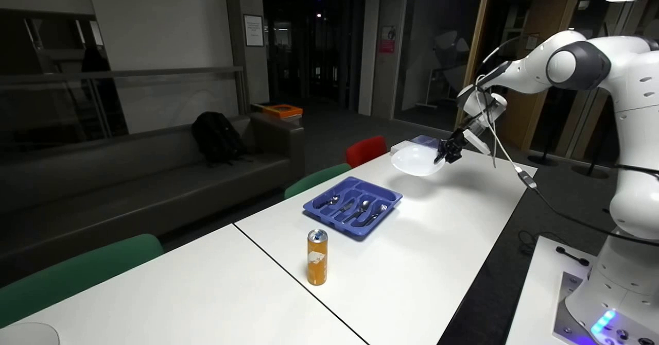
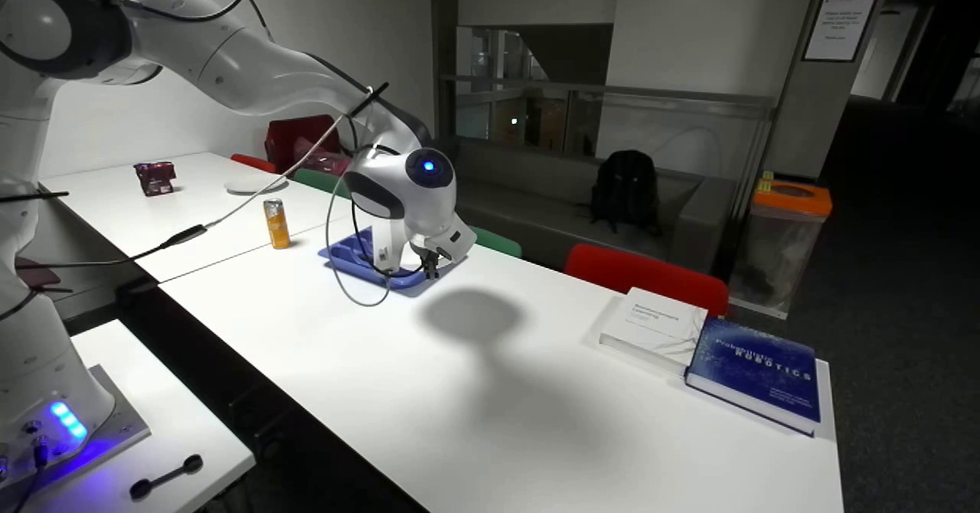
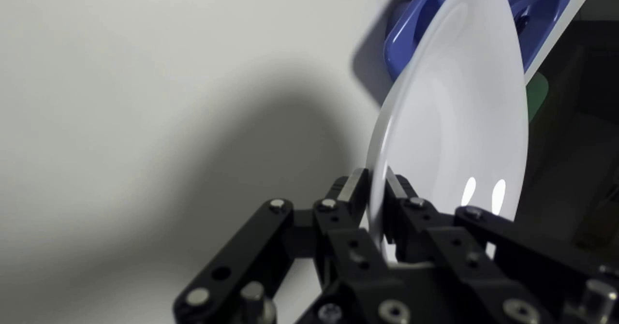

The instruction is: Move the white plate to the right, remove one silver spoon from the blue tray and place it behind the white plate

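Pinching the rim at one edge, the jaws are clamped on the white plate, one against its inner face and one against its underside, as the wrist view shows. The choice of hold makes sense: the thin rim is probably the only part of so broad a thing that fits between them. Gripped that way, the plate juts out to one side and hangs tilted, clear of the bench, with its shadow falling on the surface below. Seen from the robot, it appears to be over the stretch right of the blue tray, on the side toward the white book and blue book, which take up the far right corner. That stretch looks wide enough to set it down flat while leaving a strip beyond for a silver spoon, though a one-edge grip could let it swivel on the way. That spoon lies in its compartment with other cutlery nearby, reasonable while the jaws are occupied. The orange can stands upright left of the tray, out of the plate's apparent path.
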